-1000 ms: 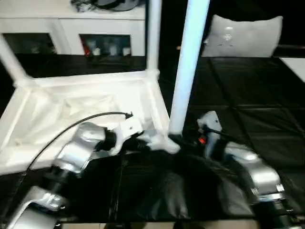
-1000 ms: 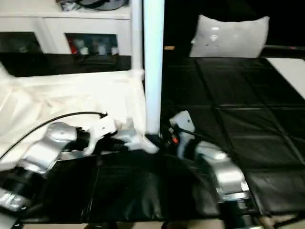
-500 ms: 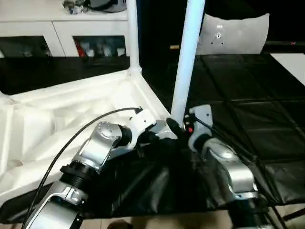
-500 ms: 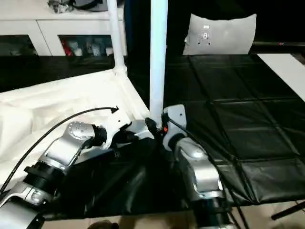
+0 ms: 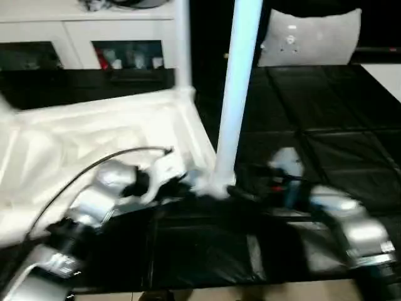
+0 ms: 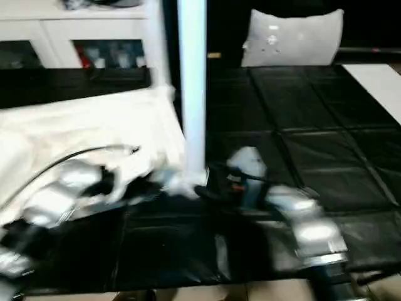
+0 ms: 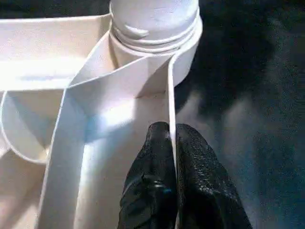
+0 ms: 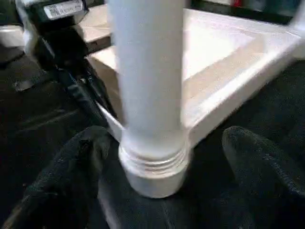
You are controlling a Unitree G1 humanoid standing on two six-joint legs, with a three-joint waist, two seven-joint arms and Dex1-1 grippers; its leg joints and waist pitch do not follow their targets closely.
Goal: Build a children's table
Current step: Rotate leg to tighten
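The children's table lies upside down on the black mat, its ribbed top (image 5: 94, 138) facing up. One white leg (image 5: 235, 94) stands upright in the near corner socket (image 7: 152, 28), and another leg (image 5: 182, 44) rises at the far corner. My left gripper (image 7: 170, 138) is shut on the thin rim (image 7: 169, 95) of the top, just beside that socket. My right gripper (image 8: 167, 143) stands open, with one black finger (image 8: 257, 162) on each side of the leg's threaded base and a gap to the leg.
A white cabinet (image 5: 81, 31) with shelves stands at the back left. A grey cushion (image 5: 310, 37) leans at the back right. Black floor mats (image 5: 326, 125) spread to the right, with a white surface (image 5: 391, 78) at the far right edge.
My right gripper has opened wide off the leg's base and its arm has drawn back to the right. The left gripper keeps its pinch on the rim. The camera has shifted.
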